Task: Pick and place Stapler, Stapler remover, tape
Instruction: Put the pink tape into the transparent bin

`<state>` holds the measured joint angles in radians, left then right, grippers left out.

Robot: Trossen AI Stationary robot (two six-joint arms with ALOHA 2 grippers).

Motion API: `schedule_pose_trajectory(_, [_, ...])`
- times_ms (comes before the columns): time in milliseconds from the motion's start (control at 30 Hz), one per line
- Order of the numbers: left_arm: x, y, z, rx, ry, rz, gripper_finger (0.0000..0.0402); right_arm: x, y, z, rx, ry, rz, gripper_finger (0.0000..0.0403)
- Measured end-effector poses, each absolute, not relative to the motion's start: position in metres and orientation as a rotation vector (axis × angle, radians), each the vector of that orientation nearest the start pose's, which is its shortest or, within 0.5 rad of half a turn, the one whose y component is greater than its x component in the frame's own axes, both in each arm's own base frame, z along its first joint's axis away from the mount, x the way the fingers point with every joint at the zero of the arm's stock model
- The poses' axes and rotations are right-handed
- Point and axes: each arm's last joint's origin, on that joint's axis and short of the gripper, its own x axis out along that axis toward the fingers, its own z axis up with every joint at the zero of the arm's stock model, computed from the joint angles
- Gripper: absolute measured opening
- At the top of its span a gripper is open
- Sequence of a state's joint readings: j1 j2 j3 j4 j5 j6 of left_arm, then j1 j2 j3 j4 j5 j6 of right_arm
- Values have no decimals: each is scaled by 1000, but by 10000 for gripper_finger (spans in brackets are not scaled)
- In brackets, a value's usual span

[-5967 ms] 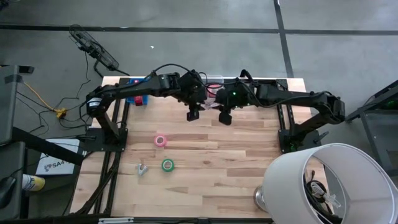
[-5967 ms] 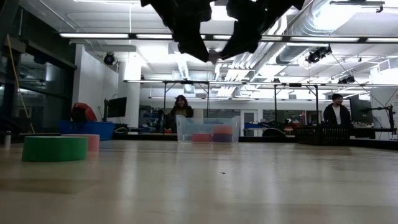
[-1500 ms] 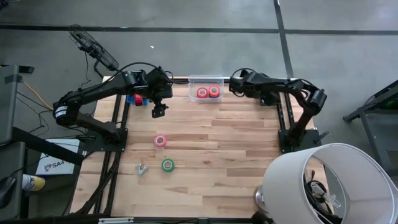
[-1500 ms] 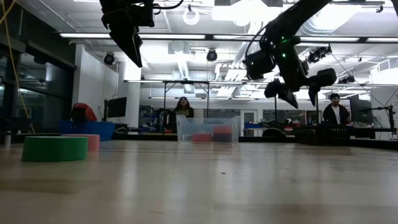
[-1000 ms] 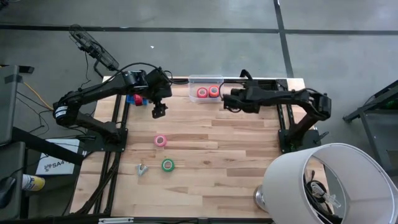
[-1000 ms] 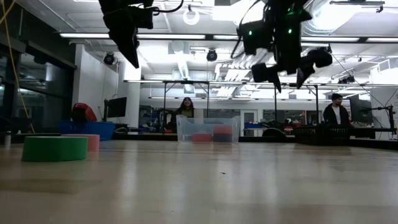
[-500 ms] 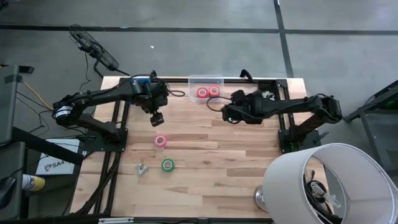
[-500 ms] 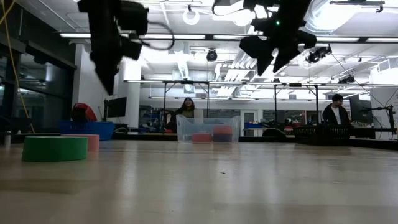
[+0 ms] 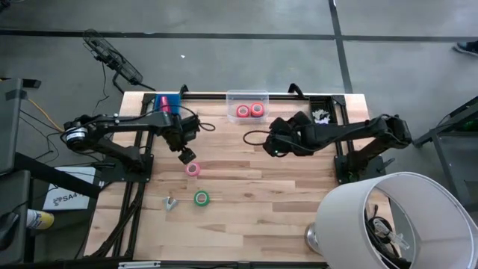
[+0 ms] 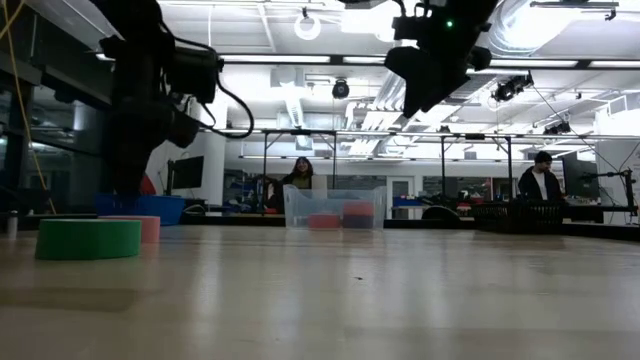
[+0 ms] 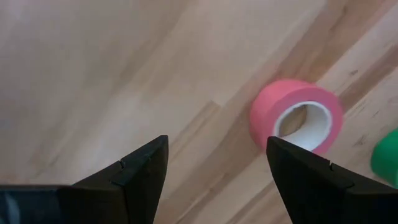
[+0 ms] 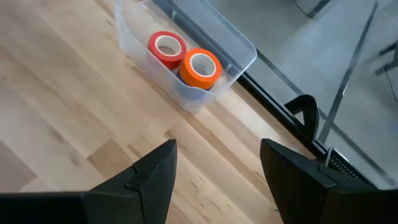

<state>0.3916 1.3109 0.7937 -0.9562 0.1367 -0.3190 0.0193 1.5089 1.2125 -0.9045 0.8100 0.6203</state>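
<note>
Five tape rolls – pink [image 9: 193, 169] and green [image 9: 201, 198] flat on the table [image 9: 284, 194], cores facing up, three in the clear bin [image 9: 247, 96] – left gripper [image 9: 185, 155] and right gripper [image 9: 273, 147] both spread, empty

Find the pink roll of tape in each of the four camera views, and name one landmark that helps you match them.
High view: the pink roll of tape lies on the wooden table, left of centre.
Low view: at the far left, half hidden behind the green roll of tape.
Left wrist view: right of centre, ahead of the open left gripper.
Right wrist view: not in it.
Shared landmark: the green roll beside it.
</note>
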Motion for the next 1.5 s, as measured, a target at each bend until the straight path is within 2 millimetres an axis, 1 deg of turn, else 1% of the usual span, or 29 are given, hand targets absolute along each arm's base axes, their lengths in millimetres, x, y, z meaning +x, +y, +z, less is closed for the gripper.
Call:
schedule_pose_trajectory(200, [201,56,193,-657,1355,428,266,288,-7,271,0,858,-948,222])
schedule_pose_trajectory(333, [207,44,193,-646,1332,455,266,288,-2,271,-26,867,-922,222])
schedule_pose_trajectory(467, [211,36,188,-623,1350,503,266,288,3,271,-36,868,-906,222])
schedule_pose_trajectory(700, [219,35,170,-644,1424,558,266,288,10,271,-63,872,-873,222])
schedule_pose_trajectory(900, [224,36,157,-645,1474,562,260,289,12,271,-68,882,-851,222])
schedule_pose_trajectory(1000, [227,35,153,-664,1486,543,240,289,13,271,-60,892,-834,222])
schedule_pose_trajectory(1133, [229,35,150,-679,1483,528,200,289,13,271,-69,899,-825,221])
schedule_pose_trajectory(1500, [231,35,150,-683,1472,521,60,289,13,270,-114,922,-798,217])
